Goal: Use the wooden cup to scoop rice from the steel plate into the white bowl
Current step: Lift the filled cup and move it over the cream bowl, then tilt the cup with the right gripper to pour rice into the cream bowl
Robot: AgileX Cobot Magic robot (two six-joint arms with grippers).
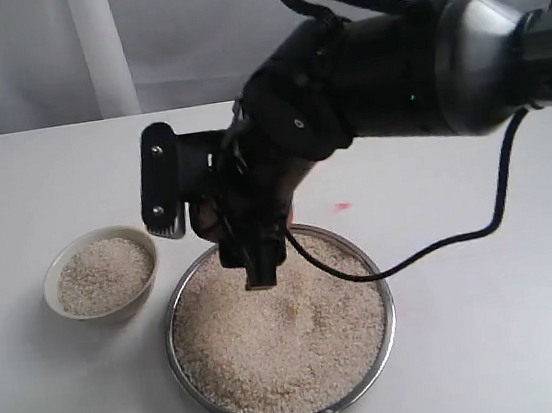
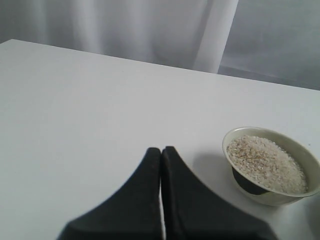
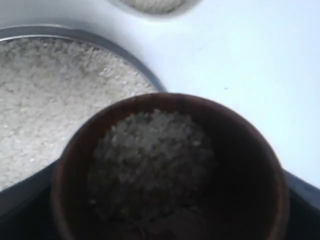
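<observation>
Steel plate: one, at the front of the white table, nearly brim-full of rice.
White bowl: one, left of the plate and just apart from it, standing upright, filled with rice close to its rim.
Left gripper: one, seen only in its own wrist view; the two fingers are pressed flat together with nothing between them, above bare table with the bowl near.
Rice: three lots counted, one in the plate, one in the bowl, one in the cup.
Wooden cup: one, mouth up, carrying a mound of rice that leaves its upper inner wall bare; it hangs over the plate's rim on the side toward the bowl.
Right gripper: one, reaching in from the right above the plate's far left edge; its jaws stand wide, clamped on either side of the cup.
Red mark: one small spot on the table beyond the plate.
Cable: one, black, looping down from the right arm.
</observation>
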